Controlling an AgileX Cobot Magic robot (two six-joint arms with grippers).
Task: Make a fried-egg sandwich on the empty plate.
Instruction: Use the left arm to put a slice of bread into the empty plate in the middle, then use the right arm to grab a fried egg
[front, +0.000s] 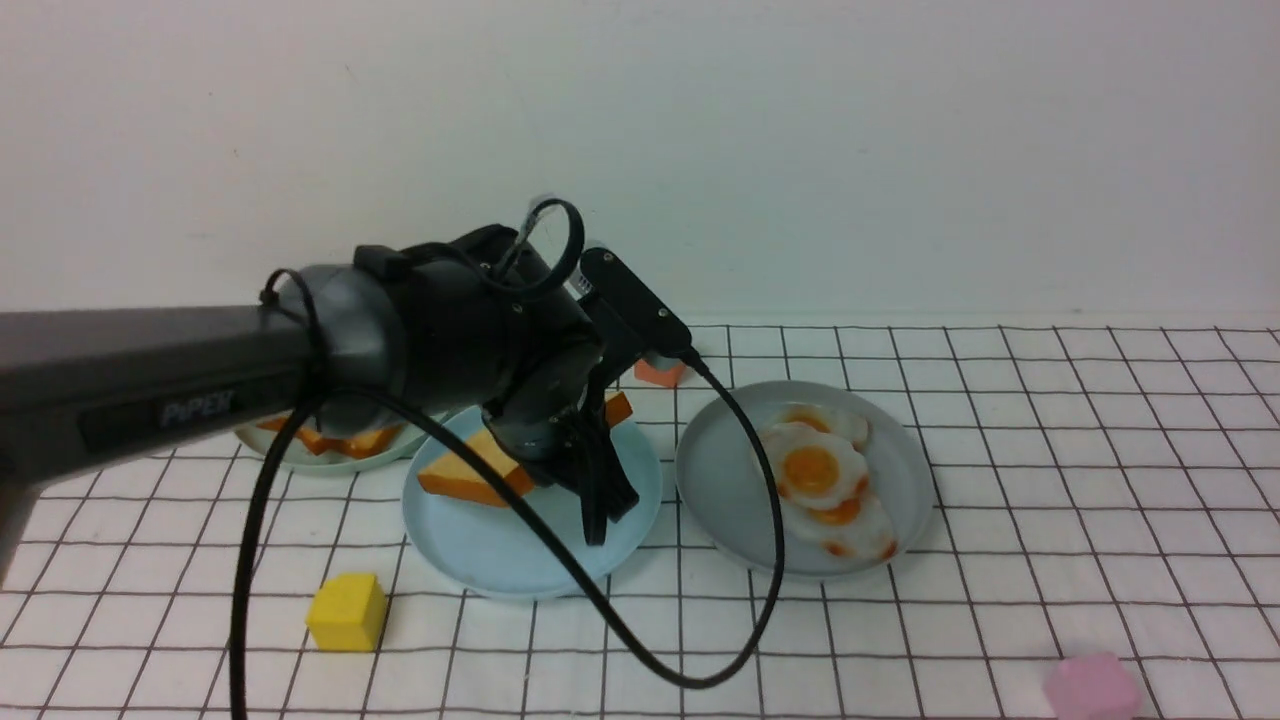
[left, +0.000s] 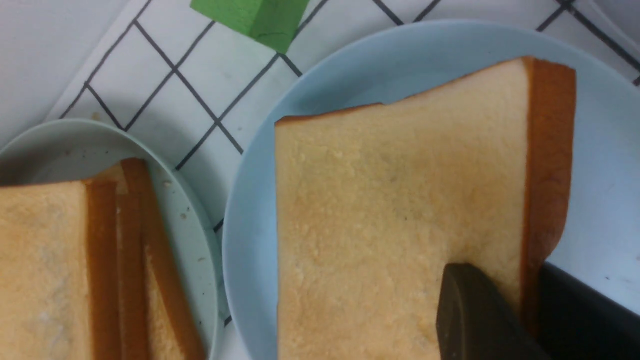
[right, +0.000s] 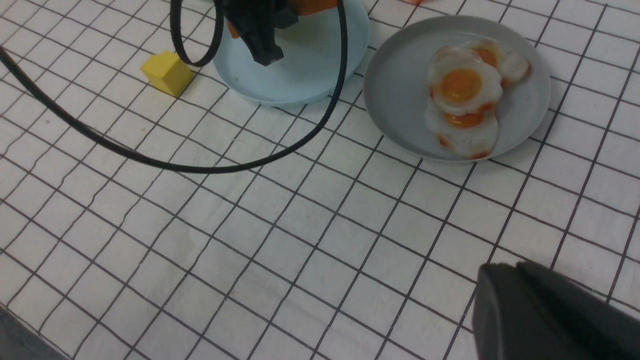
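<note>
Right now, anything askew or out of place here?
The toast slice held by the left gripper looks tilted over the light blue plate, one edge raised rather than lying flat. The fried eggs overlap toward one side of the grey plate. Nothing spilled or damaged.

Toast: I see one square slice with a brown crust, over the blue plate.
Left gripper: my dark fingers pinch the slice at its crust edge.
Pale green plate: just beside the blue one, with a toast stack on it.
Green block: on the checked cloth, near both plates.
</note>
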